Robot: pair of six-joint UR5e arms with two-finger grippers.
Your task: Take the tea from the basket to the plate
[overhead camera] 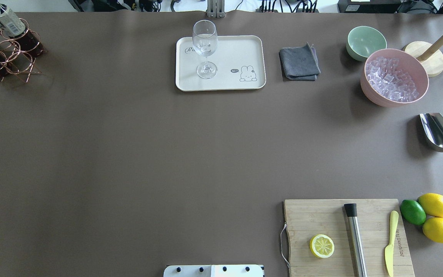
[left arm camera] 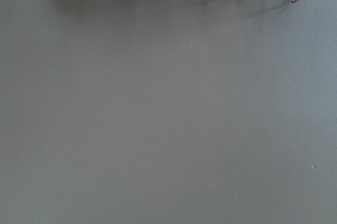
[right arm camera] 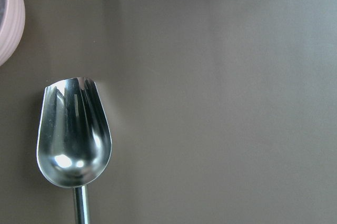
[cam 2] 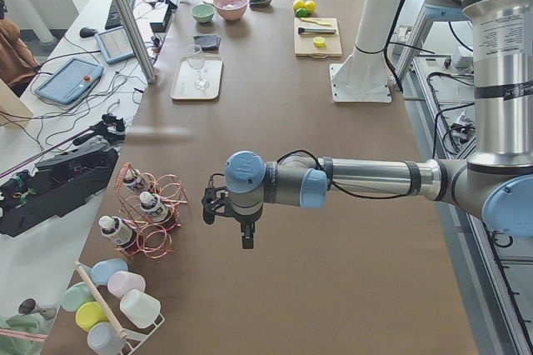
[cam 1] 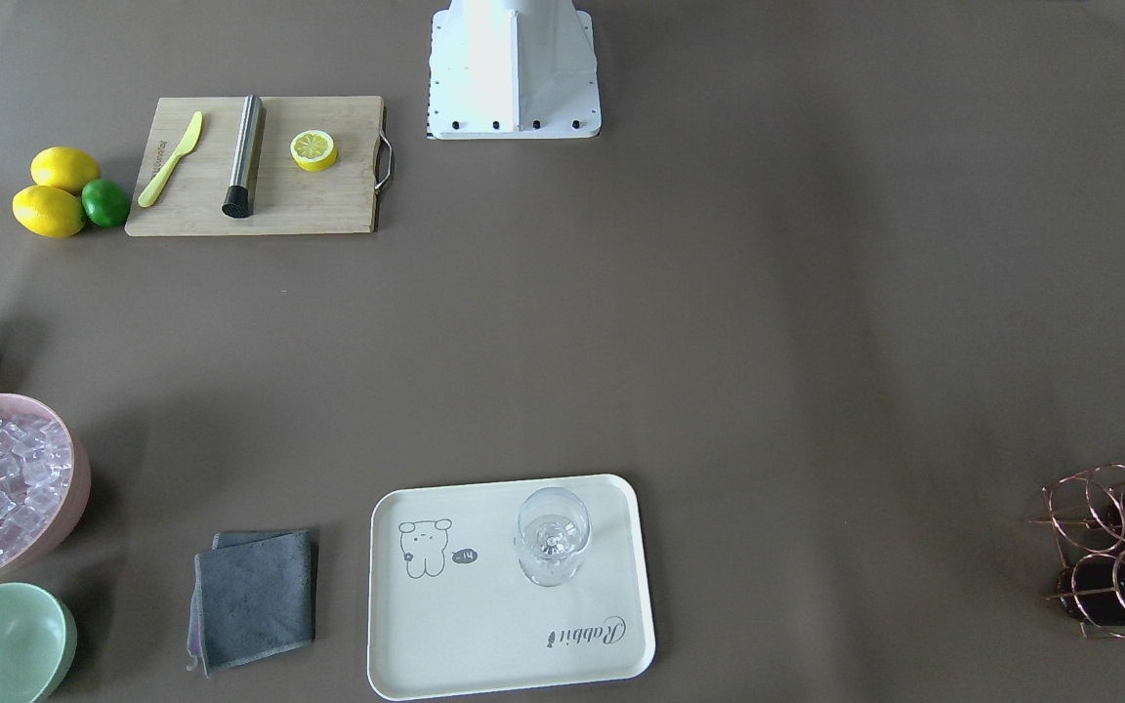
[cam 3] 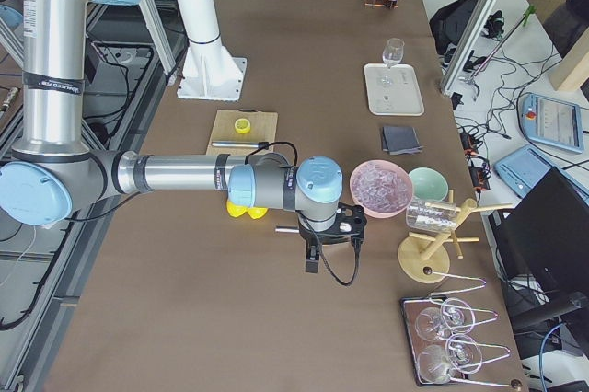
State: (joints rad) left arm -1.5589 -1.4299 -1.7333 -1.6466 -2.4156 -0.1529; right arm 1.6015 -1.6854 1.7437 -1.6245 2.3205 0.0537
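Tea bottles, small clear plastic ones of dark reddish-brown liquid with white caps and printed labels, lie in the rose-gold wire ring basket at the table's left end. Near it our left claw hangs over bare brown table, and we cannot tell whether its jaws are spread or closed. Our right claw, equally unreadable, hangs over a shiny steel scoop beside a pink bowl of ice cubes, while the cream-white rectangular plate with a bear drawing, well apart from the basket, carries an upright clear stemmed glass.
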